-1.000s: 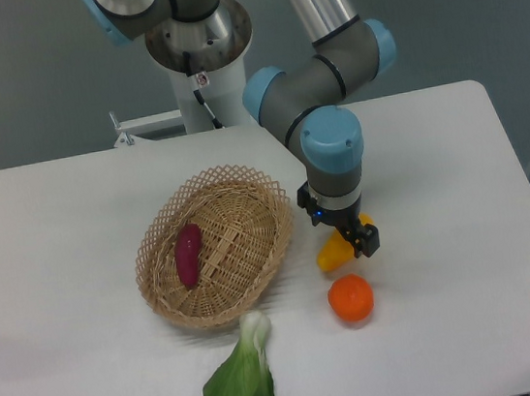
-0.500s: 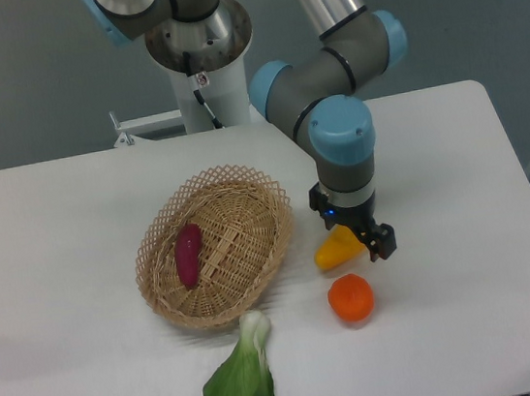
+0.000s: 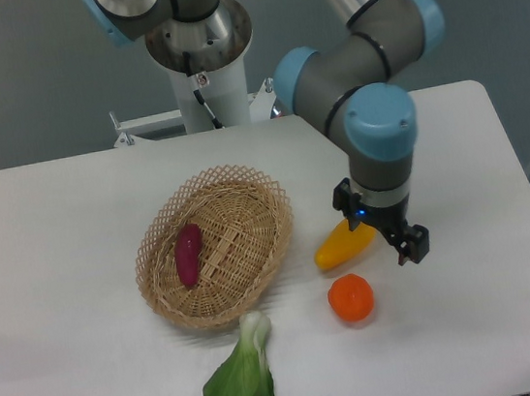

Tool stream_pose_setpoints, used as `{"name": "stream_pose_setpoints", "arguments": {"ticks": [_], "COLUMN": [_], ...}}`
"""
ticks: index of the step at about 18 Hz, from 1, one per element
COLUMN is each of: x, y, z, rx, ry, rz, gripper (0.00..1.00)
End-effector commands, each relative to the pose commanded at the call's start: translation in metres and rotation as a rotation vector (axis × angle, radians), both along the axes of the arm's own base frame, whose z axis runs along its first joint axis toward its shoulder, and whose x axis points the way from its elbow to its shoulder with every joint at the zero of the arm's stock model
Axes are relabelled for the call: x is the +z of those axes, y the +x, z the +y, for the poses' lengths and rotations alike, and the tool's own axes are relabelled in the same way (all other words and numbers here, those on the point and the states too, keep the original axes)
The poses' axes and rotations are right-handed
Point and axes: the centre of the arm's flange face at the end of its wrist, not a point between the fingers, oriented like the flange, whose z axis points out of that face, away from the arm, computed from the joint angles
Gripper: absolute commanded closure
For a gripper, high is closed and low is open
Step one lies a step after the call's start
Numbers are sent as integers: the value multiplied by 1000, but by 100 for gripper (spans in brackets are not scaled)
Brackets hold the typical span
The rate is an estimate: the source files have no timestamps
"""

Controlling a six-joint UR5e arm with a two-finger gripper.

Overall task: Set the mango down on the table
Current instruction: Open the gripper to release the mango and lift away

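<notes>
Claw (image 3: pixel 394 238) apart from mango (image 3: pixel 341 246), which lies on table (image 3: pixel 55 235).

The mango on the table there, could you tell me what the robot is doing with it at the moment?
The mango lies on the white table beside the wicker basket, just above the round orange. The gripper hangs over its right end with nothing in it, so the mango looks already set down. A purple sweet potato sits in the basket, and a leafy green lies in front of it.
</notes>
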Motion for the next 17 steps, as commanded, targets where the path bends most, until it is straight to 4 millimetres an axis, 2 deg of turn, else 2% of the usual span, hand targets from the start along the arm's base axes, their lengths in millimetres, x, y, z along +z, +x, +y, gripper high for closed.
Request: {"name": "stream_pose_setpoints", "arguments": {"ticks": [2, 7, 9, 17], "x": [3, -1, -2, -8], "y": [-16, -31, -38, -41], "z": [-10, -19, -17, -16], "rx": [24, -13, -15, -14], "ry": [27, 19, 20, 13], "rz": [-5, 6, 11, 11], "gripper": [0, 0, 0, 0]}}
